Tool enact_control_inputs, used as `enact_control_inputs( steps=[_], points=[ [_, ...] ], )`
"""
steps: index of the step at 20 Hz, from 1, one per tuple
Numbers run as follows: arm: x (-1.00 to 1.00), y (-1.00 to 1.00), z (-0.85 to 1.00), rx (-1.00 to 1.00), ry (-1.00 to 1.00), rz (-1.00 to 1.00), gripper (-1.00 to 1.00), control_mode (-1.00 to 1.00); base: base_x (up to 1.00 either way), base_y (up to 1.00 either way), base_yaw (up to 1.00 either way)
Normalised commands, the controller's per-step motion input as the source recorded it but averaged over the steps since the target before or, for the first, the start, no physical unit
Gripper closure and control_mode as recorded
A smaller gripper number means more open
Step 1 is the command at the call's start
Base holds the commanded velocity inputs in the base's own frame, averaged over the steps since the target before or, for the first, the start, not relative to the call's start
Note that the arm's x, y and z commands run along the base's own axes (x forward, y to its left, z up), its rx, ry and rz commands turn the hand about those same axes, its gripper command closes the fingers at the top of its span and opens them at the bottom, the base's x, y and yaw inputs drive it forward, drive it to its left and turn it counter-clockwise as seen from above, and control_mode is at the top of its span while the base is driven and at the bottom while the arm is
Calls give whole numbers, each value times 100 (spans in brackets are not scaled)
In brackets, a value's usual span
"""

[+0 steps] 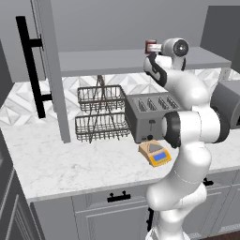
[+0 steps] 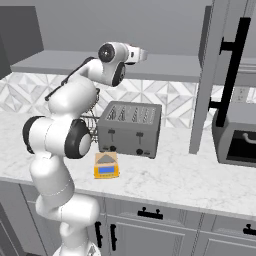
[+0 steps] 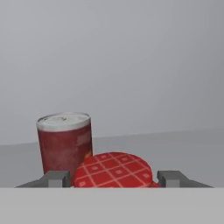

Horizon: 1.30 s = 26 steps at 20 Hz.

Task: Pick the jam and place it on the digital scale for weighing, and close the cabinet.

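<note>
The jam (image 3: 113, 169), a squat jar with a red chequered lid, sits on the cabinet shelf between my two fingertips (image 3: 54, 178). My gripper (image 3: 113, 178) is open around it, with a thin gap on each side of the lid. The arm reaches up into the cabinet (image 1: 103, 61), whose door (image 1: 47, 70) stands open with its long black handle (image 1: 30, 65) showing. In the right base view the open door (image 2: 207, 75) hangs at the right. The digital scale (image 1: 154, 153), yellow-orange with a blue display, lies on the counter in front of the toaster, with nothing on its plate (image 2: 106, 166).
A taller dark-red can (image 3: 64, 142) stands just behind and left of the jam. The grey four-slot toaster (image 1: 150, 115) and a wire dish rack (image 1: 101, 115) stand on the marble counter. A dark appliance (image 2: 237, 135) sits at the counter's right end.
</note>
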Motion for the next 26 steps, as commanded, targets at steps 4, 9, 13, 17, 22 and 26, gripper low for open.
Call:
enact_control_inputs(
  steps=[4,9,13,17,22,26],
  points=[
    [-14,-2,-3,0,0,0,100,-100,0,0,0],
    [-53,-11,-12,1,-2,-2,100,-100,0,0,0],
    [-93,-33,-12,7,-1,-1,100,-100,0,0,0],
    [-100,-35,-13,5,-1,8,100,-100,0,0,0],
    [-100,-3,-19,0,-2,31,100,-100,0,0,0],
    [-86,0,-22,0,0,38,100,-100,0,0,0]
  ],
)
